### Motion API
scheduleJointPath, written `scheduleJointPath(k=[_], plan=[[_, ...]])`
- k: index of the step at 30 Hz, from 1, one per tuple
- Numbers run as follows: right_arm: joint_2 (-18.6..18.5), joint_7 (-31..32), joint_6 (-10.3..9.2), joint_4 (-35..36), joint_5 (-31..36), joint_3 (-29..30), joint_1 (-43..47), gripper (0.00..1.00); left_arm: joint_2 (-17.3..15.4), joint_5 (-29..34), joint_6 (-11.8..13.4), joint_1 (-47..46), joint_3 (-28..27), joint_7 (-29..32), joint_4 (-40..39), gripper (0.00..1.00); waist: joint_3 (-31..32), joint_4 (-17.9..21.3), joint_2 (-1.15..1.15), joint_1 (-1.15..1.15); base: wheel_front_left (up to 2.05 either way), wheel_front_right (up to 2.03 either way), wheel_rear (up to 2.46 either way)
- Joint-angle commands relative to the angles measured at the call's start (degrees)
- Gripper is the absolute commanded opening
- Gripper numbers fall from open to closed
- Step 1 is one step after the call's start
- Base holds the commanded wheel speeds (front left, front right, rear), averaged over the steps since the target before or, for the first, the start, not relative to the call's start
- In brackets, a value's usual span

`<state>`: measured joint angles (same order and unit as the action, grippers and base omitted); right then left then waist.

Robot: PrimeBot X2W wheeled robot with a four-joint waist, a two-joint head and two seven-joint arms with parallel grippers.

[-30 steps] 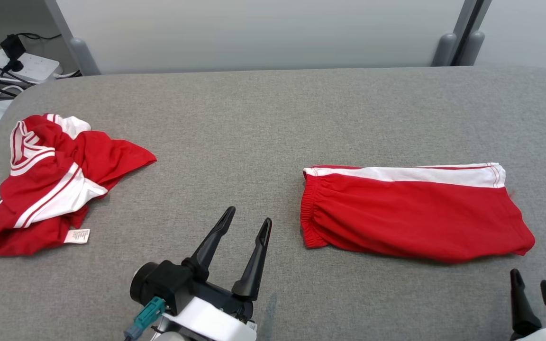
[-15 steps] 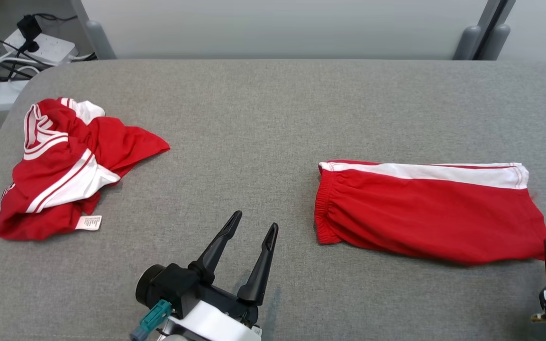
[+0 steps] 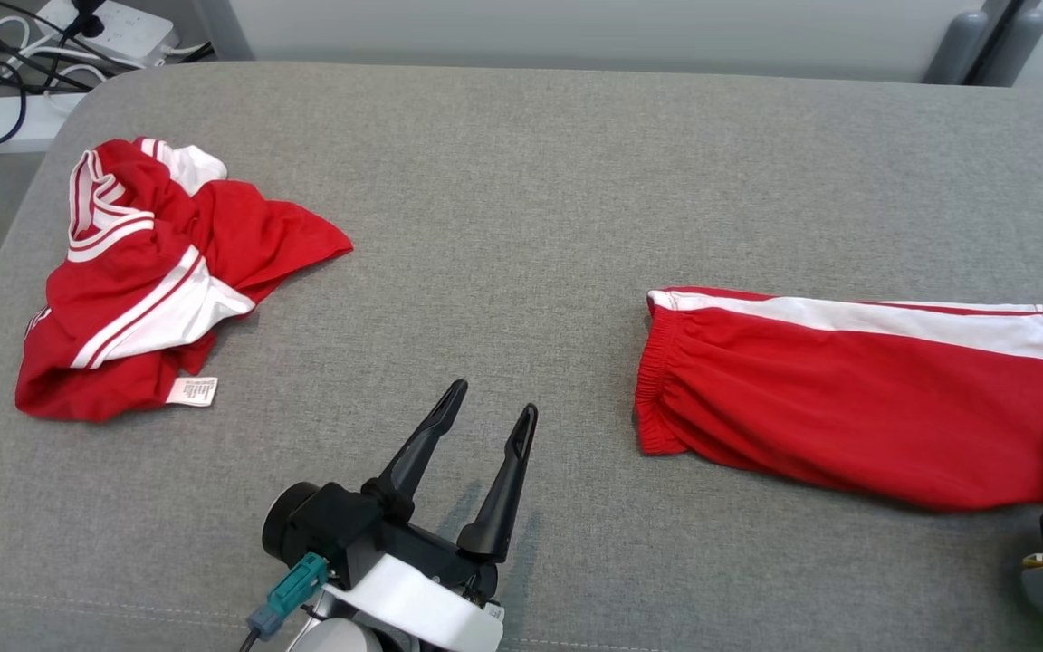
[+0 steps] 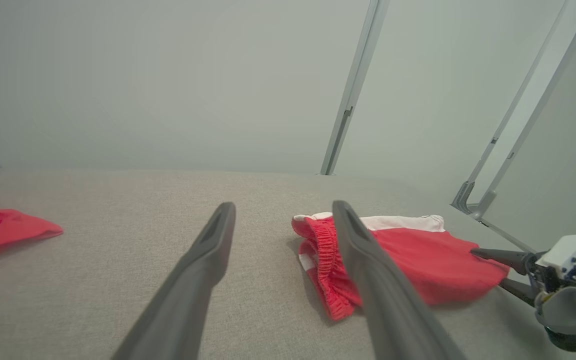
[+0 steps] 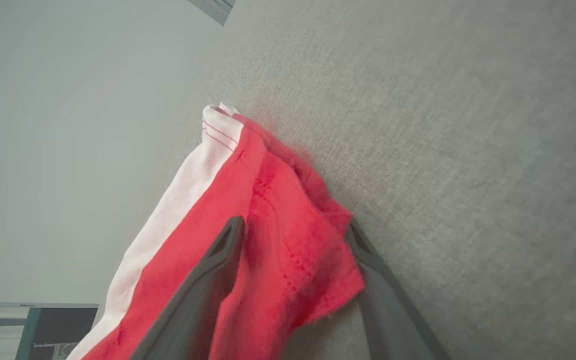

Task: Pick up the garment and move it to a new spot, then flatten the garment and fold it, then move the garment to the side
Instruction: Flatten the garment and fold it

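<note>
Red shorts folded flat, 3 o'clock on grey pad; fold not done yet, side move left. Right gripper jaws apart, straddling hem corner, not clamped. Left gripper jaws apart, empty, 6 o'clock. Crumpled heap at 10 o'clock.

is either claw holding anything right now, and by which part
Nothing is held. The left claw hangs open and empty; the right claw is open, straddling a hem-end corner of the folded red shorts.

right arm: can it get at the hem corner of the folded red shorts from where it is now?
Likely yes. The right gripper stands open with its fingers on either side of the folded shorts at that corner, and the cloth lies between them.
</note>
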<state>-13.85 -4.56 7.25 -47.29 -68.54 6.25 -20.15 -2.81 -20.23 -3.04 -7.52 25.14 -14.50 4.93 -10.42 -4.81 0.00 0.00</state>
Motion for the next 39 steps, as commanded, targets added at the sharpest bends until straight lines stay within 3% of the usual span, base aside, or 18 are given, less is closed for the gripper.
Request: scheduleJointPath(k=[1, 2, 3, 4, 5, 14, 28, 39], plan=[[-1.2, -0.1, 0.24, 0.2, -0.3, -1.7, -0.9, 0.68, -0.1, -0.2, -0.3, -2.3, -1.6, -0.5, -1.4, 1.00, -0.1, -0.3, 0.00, 0.00, 0.00, 0.00, 0.00], [-1.2, -0.2, 0.24, -0.3, -0.6, -1.7, -1.1, 0.48, -0.1, -0.3, -0.3, -2.3, -1.7, -0.5, -1.5, 1.00, -0.2, -0.4, 0.00, 0.00, 0.00, 0.00, 0.00], [-1.2, -0.2, 0.24, -0.8, -0.8, -1.7, -1.3, 0.42, -0.1, -0.4, -0.2, -2.3, -1.6, -0.5, -1.5, 1.00, -0.2, -0.5, 0.00, 0.00, 0.00, 0.00, 0.00], [-1.3, -0.3, 0.24, -1.3, -1.0, -1.7, -1.4, 0.28, -0.1, -0.5, -0.2, -2.3, -1.6, -0.5, -1.5, 1.00, -0.2, -0.6, 0.00, 0.00, 0.00, 0.00, 0.00], [-1.4, -0.6, 0.24, -1.5, -1.2, -1.6, -1.6, 0.00, -0.1, -0.5, -0.2, -2.3, -1.6, -0.5, -1.5, 1.00, -0.2, -0.7, 0.00, 0.00, 0.00, 0.00, 0.00], [-1.6, -3.7, 0.24, 5.0, -2.7, -2.5, 0.2, 0.00, -0.1, -0.4, 0.3, -2.0, -1.4, -0.5, -1.5, 1.00, 0.3, -1.2, 0.00, 0.00, 0.00, 0.00, 0.00], [1.3, -4.8, 0.24, 22.8, 3.9, -9.1, 3.8, 0.00, -0.1, -2.0, 0.8, -1.5, -0.1, -0.5, -1.6, 1.00, 2.2, -2.3, 0.00, 0.00, 0.00, 0.00, 0.00], [8.1, 0.1, 0.24, 26.6, 9.4, -12.7, 0.5, 0.00, -0.1, -2.7, 0.9, -1.7, 1.0, -0.5, -1.3, 1.00, 2.3, -6.1, 0.00, 0.00, 0.00, 0.00, 0.00]])
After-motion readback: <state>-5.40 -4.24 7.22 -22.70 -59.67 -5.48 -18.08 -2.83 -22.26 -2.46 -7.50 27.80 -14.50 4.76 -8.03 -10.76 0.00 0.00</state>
